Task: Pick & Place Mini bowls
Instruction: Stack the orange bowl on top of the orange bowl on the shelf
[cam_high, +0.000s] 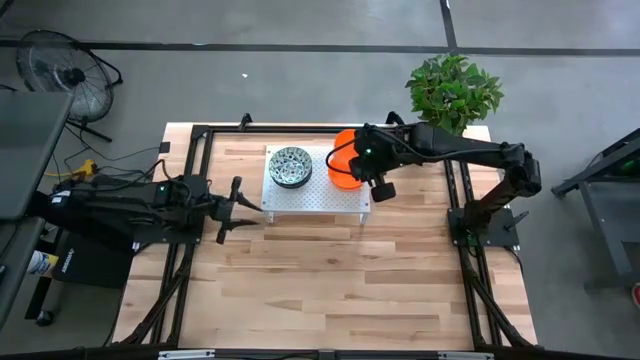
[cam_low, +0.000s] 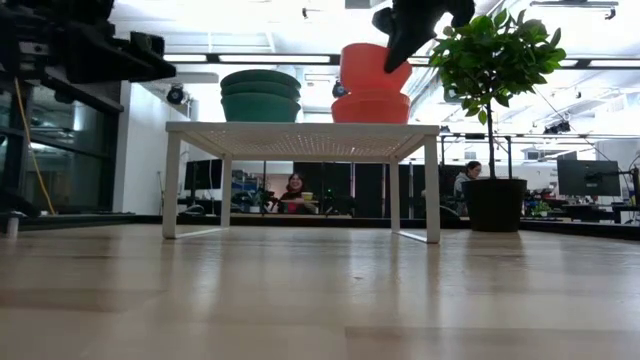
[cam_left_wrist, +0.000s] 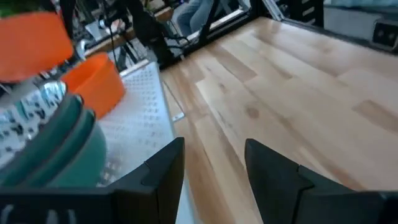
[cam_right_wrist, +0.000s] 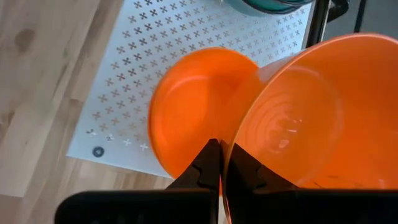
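Observation:
A low white perforated stand (cam_high: 318, 200) sits mid-table. Three speckled green-and-white mini bowls (cam_high: 290, 166) are stacked on its left half (cam_low: 260, 95). On its right half rests an orange-red bowl (cam_low: 370, 107), seen from above in the right wrist view (cam_right_wrist: 189, 112). My right gripper (cam_high: 362, 172) is above that spot, shut on another orange-red bowl (cam_low: 372, 66), which is lifted and tilted. My left gripper (cam_high: 235, 207) hovers open off the stand's left edge, fingers apart (cam_left_wrist: 214, 168), touching nothing. My right gripper (cam_right_wrist: 222, 163) pinches the wall of the lifted orange-red bowl at its rim (cam_right_wrist: 239, 140), one finger inside the bowl and one outside. The fingers (cam_low: 400, 42) come from above, slanting down. The bowl is clear of the one beneath and hangs tilted.
A potted plant (cam_high: 455, 90) in a black pot (cam_low: 493, 205) stands at the table's far right corner, close behind the right arm. Bare wooden tabletop (cam_high: 330, 290) stretches in front of the stand. People sit in the room beyond (cam_low: 295, 190).

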